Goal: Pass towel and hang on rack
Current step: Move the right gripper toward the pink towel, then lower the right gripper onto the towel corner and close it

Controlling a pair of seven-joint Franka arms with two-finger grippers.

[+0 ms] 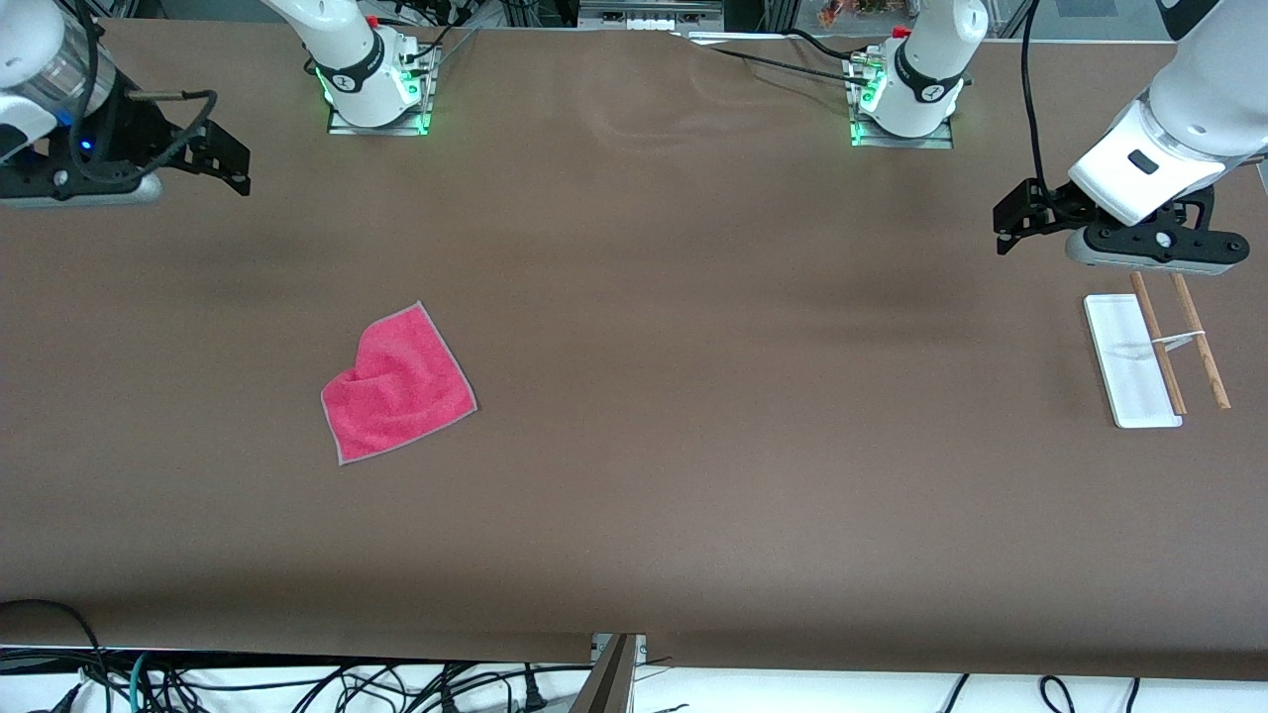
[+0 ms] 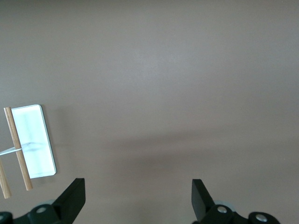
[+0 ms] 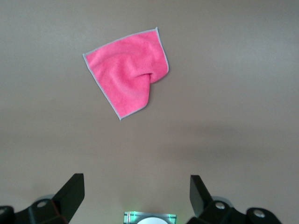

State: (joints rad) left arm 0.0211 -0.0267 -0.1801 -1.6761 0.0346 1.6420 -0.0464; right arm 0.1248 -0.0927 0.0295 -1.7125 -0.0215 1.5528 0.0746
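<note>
The towel lies crumpled on the brown table, pink side up with a pale grey edge, toward the right arm's end; the right wrist view shows the towel too. The rack stands at the left arm's end: a white flat base with two thin wooden rods above it. My right gripper hangs open and empty in the air, well away from the towel, its black fingers wide apart. My left gripper hovers open and empty beside the rack, touching nothing.
The right arm's base and the left arm's base stand along the table's edge farthest from the front camera. Cables lie below the table's near edge. Bare brown tabletop stretches between towel and rack.
</note>
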